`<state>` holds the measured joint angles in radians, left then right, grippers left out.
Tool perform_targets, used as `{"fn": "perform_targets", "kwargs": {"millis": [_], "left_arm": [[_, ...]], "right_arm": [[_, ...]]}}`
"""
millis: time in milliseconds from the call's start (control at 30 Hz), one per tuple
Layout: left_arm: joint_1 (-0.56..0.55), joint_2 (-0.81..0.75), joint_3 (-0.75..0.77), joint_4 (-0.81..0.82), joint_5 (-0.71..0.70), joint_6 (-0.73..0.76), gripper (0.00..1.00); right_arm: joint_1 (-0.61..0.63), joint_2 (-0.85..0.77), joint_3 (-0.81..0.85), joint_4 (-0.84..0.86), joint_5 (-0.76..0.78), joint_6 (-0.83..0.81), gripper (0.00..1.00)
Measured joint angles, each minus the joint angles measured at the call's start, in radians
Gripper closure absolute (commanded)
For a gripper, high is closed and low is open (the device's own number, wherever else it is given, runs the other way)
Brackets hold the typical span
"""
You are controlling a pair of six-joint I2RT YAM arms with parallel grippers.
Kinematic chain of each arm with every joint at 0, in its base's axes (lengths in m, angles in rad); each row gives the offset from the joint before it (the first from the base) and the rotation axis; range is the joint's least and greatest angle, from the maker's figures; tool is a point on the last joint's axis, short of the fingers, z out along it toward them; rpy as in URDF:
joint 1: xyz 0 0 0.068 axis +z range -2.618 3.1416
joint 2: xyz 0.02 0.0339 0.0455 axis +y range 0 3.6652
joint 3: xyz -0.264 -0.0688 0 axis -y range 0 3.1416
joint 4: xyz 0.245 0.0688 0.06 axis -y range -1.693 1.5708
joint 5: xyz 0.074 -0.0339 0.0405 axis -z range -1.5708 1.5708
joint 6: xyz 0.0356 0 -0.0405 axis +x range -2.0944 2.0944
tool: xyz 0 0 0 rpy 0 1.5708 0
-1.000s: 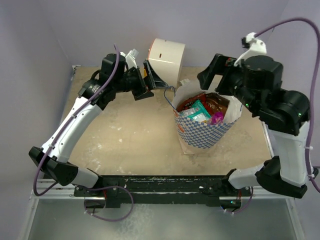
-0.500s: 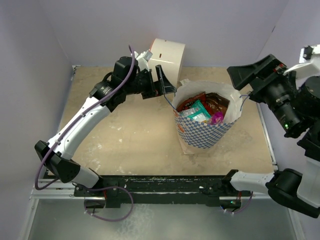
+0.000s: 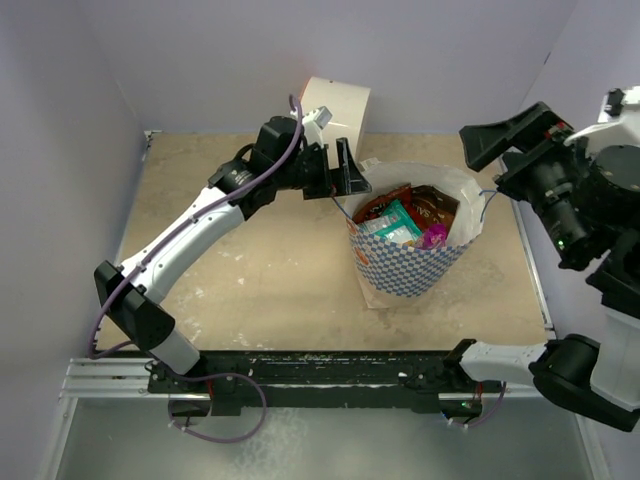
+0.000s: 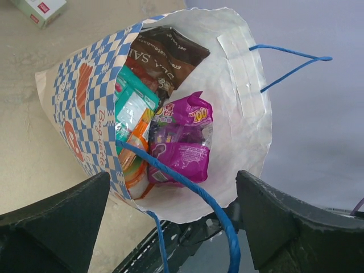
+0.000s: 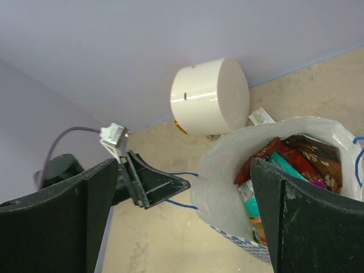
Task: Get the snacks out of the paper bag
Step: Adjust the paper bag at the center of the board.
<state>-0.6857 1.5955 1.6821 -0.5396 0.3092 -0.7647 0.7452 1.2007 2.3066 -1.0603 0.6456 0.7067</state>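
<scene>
The paper bag [image 3: 405, 268] stands upright right of the table's middle, white inside with blue checks outside. Snacks fill it: a dark brown chips bag [image 4: 165, 54], a teal packet [image 4: 133, 102], a purple packet [image 4: 182, 136] and an orange one [image 4: 132, 165]. My left gripper [image 3: 345, 178] is open at the bag's left rim. The near blue string handle [image 4: 187, 185] runs between its spread fingers, untouched by either. My right gripper [image 3: 492, 160] hangs open, high and right of the bag, with nothing in it; its view looks down on the bag [image 5: 222, 176].
A white cylindrical appliance [image 3: 335, 115] lies behind the bag at the back wall. A small white box [image 4: 40, 10] sits on the table beyond the bag. The bag's far handle [image 4: 290, 62] sticks out to the right. Bare table lies left and in front of the bag.
My left arm has swung right, bringing its open gripper up to the bag's left handle. My right arm has pulled up and away to the right, off the bag's rim.
</scene>
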Motion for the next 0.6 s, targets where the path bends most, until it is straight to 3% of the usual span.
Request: {"fn": "perform_targets", "kwargs": {"millis": [167, 433, 467, 533, 567, 600], "left_arm": [[0.0, 0.009, 0.035, -0.008, -0.004, 0.025, 0.04], [0.0, 0.016, 0.13, -0.08, -0.023, 0.066, 0.45], [0.0, 0.016, 0.138, -0.096, -0.031, 0.078, 0.47], [0.0, 0.018, 0.159, -0.135, -0.038, 0.098, 0.35], [0.0, 0.02, 0.172, -0.155, -0.041, 0.108, 0.34], [0.0, 0.022, 0.182, -0.17, -0.043, 0.116, 0.4]], "right_arm": [[0.0, 0.004, -0.115, -0.018, 0.038, 0.01, 0.01], [0.0, 0.016, -0.243, -0.115, 0.08, 0.029, 0.0], [0.0, 0.019, -0.242, -0.134, 0.091, 0.029, 0.01], [0.0, 0.023, -0.24, -0.171, 0.115, 0.027, 0.0], [0.0, 0.023, -0.24, -0.187, 0.127, 0.024, 0.0], [0.0, 0.023, -0.24, -0.201, 0.14, 0.021, 0.0]]}}
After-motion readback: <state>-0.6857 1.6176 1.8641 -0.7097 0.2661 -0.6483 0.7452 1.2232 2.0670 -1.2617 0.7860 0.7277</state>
